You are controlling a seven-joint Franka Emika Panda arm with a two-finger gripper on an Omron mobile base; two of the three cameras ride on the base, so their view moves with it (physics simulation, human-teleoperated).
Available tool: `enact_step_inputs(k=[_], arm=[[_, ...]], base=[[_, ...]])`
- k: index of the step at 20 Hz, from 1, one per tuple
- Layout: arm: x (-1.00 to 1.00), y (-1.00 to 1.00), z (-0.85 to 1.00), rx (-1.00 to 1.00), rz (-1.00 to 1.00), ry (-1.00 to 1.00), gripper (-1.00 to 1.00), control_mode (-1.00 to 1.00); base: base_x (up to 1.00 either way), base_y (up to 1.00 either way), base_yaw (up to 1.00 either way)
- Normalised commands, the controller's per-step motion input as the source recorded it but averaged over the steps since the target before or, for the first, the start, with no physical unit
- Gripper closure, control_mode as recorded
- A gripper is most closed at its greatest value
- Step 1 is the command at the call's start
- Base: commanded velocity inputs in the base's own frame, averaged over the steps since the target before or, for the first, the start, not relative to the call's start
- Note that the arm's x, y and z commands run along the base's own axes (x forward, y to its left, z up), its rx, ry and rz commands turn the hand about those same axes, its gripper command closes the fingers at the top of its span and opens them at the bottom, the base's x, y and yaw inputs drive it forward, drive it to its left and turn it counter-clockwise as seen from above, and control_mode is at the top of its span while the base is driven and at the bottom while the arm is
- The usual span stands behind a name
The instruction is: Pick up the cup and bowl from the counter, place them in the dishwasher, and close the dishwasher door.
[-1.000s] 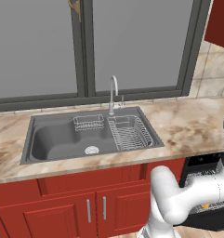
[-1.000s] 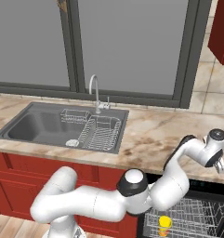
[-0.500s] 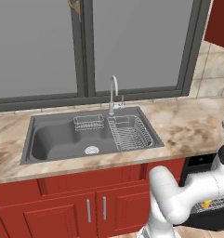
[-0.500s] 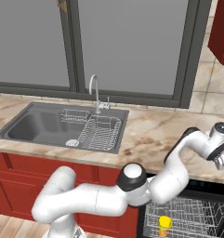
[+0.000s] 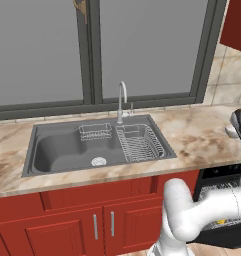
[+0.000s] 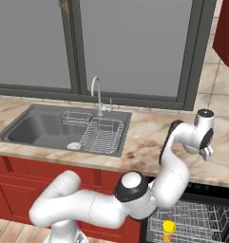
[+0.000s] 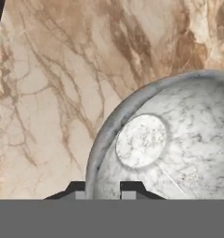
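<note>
- Left base view: gripper (image 5: 239,125) now slightly further left than a second ago, at the frame's right edge above the counter (image 5: 202,135); a pale curved shape just beside it, possibly the bowl, too cropped to be sure. Dishwasher (image 5: 223,200) open below, racks showing.
- Right base view: wrist moved back left and raised over the right end of the counter, gripper pointing down at the stone. A small yellow item (image 6: 168,228), likely the cup, already in the dishwasher rack, so only the bowl and the door seem left.
- Hand view: bowl (image 7: 178,139) held close under the camera above the marbled counter, one fingertip (image 7: 131,188) inside its rim and the other just outside; fingers closed on the bowl's wall, gripping it.
</note>
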Motion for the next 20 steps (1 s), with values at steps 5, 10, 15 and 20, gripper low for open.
enact_step_inputs(k=[5,10,15,20], arm=[[-0.67,0.34,0.00,-0.05,-0.01,-0.07,1.00,-1.00],[-0.87,-0.01,0.00,0.00,-0.04,-0.15,1.00,-1.00],[-0.62,-0.01,0.02,0.01,-0.05,-0.15,1.00,-1.00],[-0.52,0.00,0.10,0.00,-0.02,-0.11,1.00,-1.00]], base=[[0.00,0.00,0.00],[0.00,0.00,0.00],[0.00,0.00,0.00],[0.00,0.00,0.00]])
